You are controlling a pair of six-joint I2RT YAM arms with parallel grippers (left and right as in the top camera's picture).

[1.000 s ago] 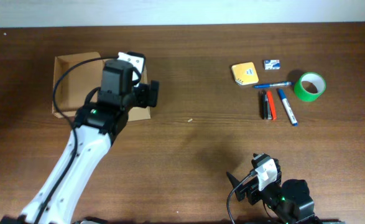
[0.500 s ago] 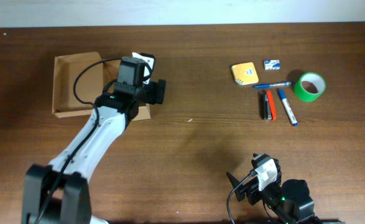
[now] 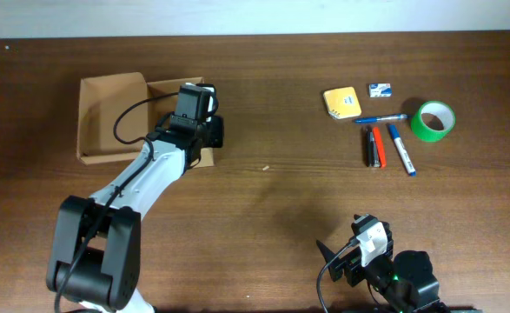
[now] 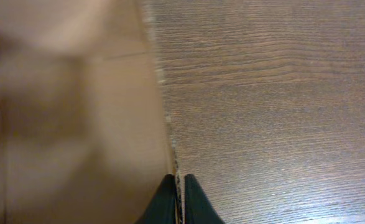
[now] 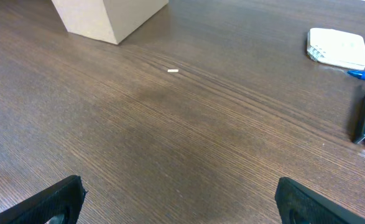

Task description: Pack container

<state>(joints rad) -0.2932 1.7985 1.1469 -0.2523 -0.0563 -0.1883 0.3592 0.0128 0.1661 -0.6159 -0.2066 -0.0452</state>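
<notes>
1. Closure is the change: the left jaws hung spread over the container a second ago; they have since travelled to its right-hand wall and come together there
2. From the left wrist, the two dark tips are pressed almost flat against each other, pinching the thin cardboard edge that runs straight in between them, with brown card on one side and bare desk on the other
3. That reads as a hold on the container rather than on any item, probably to steady it or drag it; no item is yet in any jaws
4. The container sits at the far left of the desk, open top to the overhead camera, its right part hidden under the left arm
5. The sticky pad, pens and green tape roll lie well apart from it on the right
6. The right jaws are spread wide, low over bare desk at the near edge, far from the container
</notes>
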